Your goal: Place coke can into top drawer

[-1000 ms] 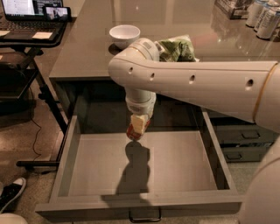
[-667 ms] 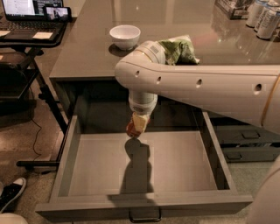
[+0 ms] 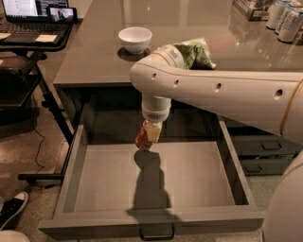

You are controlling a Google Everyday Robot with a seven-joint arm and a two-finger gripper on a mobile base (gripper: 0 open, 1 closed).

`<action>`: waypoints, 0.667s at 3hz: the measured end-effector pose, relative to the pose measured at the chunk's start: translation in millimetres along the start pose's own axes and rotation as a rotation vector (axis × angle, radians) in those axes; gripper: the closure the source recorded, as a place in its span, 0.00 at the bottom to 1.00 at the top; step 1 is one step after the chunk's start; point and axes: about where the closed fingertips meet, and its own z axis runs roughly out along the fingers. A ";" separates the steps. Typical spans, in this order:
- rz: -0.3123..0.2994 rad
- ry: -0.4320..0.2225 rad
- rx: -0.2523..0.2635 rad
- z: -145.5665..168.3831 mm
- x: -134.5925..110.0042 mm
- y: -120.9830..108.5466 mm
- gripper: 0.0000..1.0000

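Over the wide, shallow grey top drawer [image 3: 94, 226] standing open, your thick white arm [image 3: 222, 94] reaches in from the right and turns straight down at the wrist, its cream gripper [image 3: 150, 133] clamped around the small orange-red coke can [image 3: 140, 141] near the drawer's back wall.

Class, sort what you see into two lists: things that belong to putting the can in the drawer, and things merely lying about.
Job: coke can, held in the claw over the open top drawer.
Lying about: white bowl, green snack bag, silver cans, laptop.
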 end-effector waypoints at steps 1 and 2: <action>-0.079 0.032 0.009 2.4 -3.1 0.8 1.00; -0.143 0.076 0.038 5.4 -5.8 2.2 1.00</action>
